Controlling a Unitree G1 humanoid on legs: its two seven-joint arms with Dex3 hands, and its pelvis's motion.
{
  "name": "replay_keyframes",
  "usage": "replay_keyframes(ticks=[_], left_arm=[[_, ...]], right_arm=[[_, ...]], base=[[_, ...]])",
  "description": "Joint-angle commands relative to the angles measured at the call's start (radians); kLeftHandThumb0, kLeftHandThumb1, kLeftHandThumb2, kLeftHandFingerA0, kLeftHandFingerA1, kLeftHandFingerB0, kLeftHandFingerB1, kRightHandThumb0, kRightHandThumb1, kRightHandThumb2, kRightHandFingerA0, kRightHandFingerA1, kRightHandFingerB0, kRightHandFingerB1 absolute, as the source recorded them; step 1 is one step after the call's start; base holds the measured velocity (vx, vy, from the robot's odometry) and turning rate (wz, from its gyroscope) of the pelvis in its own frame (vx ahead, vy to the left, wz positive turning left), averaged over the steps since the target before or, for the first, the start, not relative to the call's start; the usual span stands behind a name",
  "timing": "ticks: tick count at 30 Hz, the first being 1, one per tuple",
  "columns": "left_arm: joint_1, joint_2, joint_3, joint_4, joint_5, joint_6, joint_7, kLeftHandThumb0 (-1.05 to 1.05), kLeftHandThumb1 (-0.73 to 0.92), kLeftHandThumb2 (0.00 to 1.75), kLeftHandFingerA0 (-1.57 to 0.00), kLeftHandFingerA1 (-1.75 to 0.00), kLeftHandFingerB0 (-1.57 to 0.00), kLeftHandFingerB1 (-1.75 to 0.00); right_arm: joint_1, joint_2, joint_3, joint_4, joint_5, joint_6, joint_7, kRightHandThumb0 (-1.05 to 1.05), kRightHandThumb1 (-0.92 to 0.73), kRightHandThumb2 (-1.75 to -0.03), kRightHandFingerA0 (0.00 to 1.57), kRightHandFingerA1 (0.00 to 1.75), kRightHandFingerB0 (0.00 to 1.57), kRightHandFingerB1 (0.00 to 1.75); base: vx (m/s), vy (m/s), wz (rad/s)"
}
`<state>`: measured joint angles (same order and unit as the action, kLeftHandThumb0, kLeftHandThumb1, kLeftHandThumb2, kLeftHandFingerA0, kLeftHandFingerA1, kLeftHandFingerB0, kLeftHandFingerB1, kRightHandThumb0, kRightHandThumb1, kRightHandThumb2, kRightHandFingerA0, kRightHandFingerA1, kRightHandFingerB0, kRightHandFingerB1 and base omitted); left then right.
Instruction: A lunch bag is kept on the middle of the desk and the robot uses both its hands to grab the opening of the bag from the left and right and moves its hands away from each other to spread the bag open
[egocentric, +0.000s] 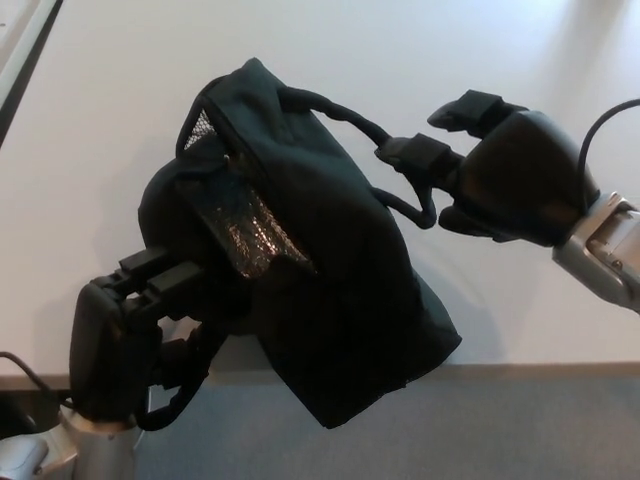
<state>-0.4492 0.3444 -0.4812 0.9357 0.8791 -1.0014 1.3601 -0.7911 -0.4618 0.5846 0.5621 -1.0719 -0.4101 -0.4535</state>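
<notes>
The black lunch bag (310, 280) lies tilted on the white desk (120, 110), its lower end hanging over the front edge. A slit of its opening shows silver lining (250, 235) and some mesh (200, 128). My left hand (125, 325) is at the bag's lower left, fingers closed into the fabric beside the opening, with a strap loop (185, 385) hanging by it. My right hand (510, 175) is to the bag's right with its fingers apart. Its fingertips (415, 152) touch the upper handle loop (385, 135) without closing on it.
The desk's front edge (540, 365) runs across the lower picture, with grey floor (520, 430) below it. A dark strip (25, 70) borders the desk at the far left. A black cable (600, 115) arcs over my right wrist.
</notes>
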Motion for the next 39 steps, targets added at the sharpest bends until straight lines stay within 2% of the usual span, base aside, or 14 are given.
replay_keyframes(ticks=[1,4,5,7,10,11,14,15,16,24,27,34,35,39], left_arm=[[-0.001,-0.003,0.01,0.005,-0.007,0.003,-0.027,-0.07,0.43,0.99,-1.09,-1.18,-1.01,-0.96],[0.001,-0.004,0.012,0.005,-0.009,0.001,-0.028,-0.06,0.45,0.95,-1.04,-1.36,-1.03,-0.93],[0.002,-0.005,0.013,0.005,-0.01,0.0,-0.03,-0.06,0.45,0.95,-1.04,-1.36,-1.03,-0.93],[0.001,-0.005,0.015,0.007,-0.011,-0.002,-0.033,-0.05,0.46,0.94,-1.04,-1.31,-1.02,-0.92],[0.001,-0.006,0.017,0.007,-0.009,-0.004,-0.034,-0.05,0.46,0.94,-1.04,-1.33,-1.02,-0.93],[0.0,-0.007,0.017,0.008,-0.009,-0.005,-0.034,-0.06,0.47,0.93,-1.02,-1.37,-1.01,-0.93],[-0.002,-0.008,0.018,0.004,-0.002,-0.001,-0.032,-0.06,0.45,0.93,-1.02,-1.37,-1.02,-0.92],[-0.004,-0.011,0.019,0.009,-0.004,-0.004,-0.033,-0.07,0.49,0.88,-1.03,-1.36,-1.03,-0.9],[-0.005,-0.012,0.02,0.011,-0.005,-0.006,-0.034,-0.08,0.49,0.86,-1.01,-1.39,-1.03,-0.9],[-0.007,-0.012,0.023,0.018,-0.005,-0.014,-0.035,-0.06,0.46,0.89,-1.03,-1.37,-1.02,-0.9],[0.012,0.002,0.029,0.009,-0.008,-0.006,-0.048,-0.04,0.43,1.04,-1.07,-1.28,-1.02,-0.92],[0.052,0.046,0.025,0.028,0.016,-0.013,-0.019,-0.05,0.49,0.95,-1.07,-1.22,-1.01,-0.9],[0.056,0.052,0.026,0.03,0.016,-0.015,-0.014,-0.05,0.51,0.89,-1.05,-1.26,-1.02,-0.9],[0.076,0.08,0.031,0.035,0.009,-0.023,-0.025,-0.07,0.47,0.99,-1.07,-1.24,-1.01,-0.91]], right_arm=[[0.018,0.018,0.017,0.023,-0.003,0.002,-0.024,-0.39,-0.58,-0.58,0.47,0.38,0.42,0.35],[0.018,0.027,0.045,0.047,-0.027,-0.014,-0.063,-0.38,-0.57,-0.58,0.78,0.56,0.8,0.48],[0.017,0.027,0.053,0.051,-0.034,-0.015,-0.077,-0.38,-0.57,-0.58,0.78,0.56,0.8,0.48],[0.016,0.028,0.074,0.065,-0.049,-0.017,-0.102,-0.44,-0.64,-0.59,0.91,1.13,0.92,0.69],[0.014,0.033,0.099,0.095,-0.056,-0.026,-0.13,-0.43,-0.63,-0.6,0.93,1.23,0.94,0.74],[0.013,0.032,0.105,0.105,-0.056,-0.036,-0.145,-0.43,-0.62,-0.61,0.92,1.42,0.91,1.01],[-0.008,0.026,0.159,0.161,-0.101,-0.065,-0.247,-0.42,-0.7,-0.6,0.91,1.56,0.88,1.17],[-0.015,0.023,0.178,0.173,-0.117,-0.074,-0.281,-0.49,-0.57,-0.96,1.22,1.4,0.94,1.19],[-0.019,0.021,0.191,0.18,-0.123,-0.079,-0.295,-0.53,-0.75,-0.66,0.96,1.72,0.88,1.52],[-0.058,0.001,0.24,0.226,-0.123,-0.124,-0.357,-0.52,-0.86,-0.66,1.0,1.75,0.82,1.64],[-0.078,-0.043,0.213,0.272,-0.082,-0.161,-0.339,-0.53,-0.74,-0.71,0.94,1.71,0.9,1.53],[-0.056,-0.104,0.179,0.399,-0.057,-0.195,-0.432,-0.45,-0.73,-0.64,0.96,1.7,0.89,1.47],[-0.048,-0.117,0.175,0.412,-0.054,-0.198,-0.436,-0.45,-0.58,-0.97,1.25,1.39,0.99,1.18],[-0.008,-0.175,0.158,0.492,-0.025,-0.243,-0.451,-0.42,-0.58,-0.98,1.21,1.36,0.98,1.14]], base=[[0.0,0.0,0.0],[0.0,0.0,0.0],[0.0,0.0,0.0],[0.0,0.0,0.0],[0.0,0.0,0.0],[0.0,0.0,0.0],[0.0,0.0,0.0],[0.0,0.0,0.0],[0.0,0.0,0.0],[0.0,0.0,0.0],[0.0,0.0,0.0],[0.0,0.0,0.0],[0.0,0.0,0.0],[0.0,0.0,0.0]])
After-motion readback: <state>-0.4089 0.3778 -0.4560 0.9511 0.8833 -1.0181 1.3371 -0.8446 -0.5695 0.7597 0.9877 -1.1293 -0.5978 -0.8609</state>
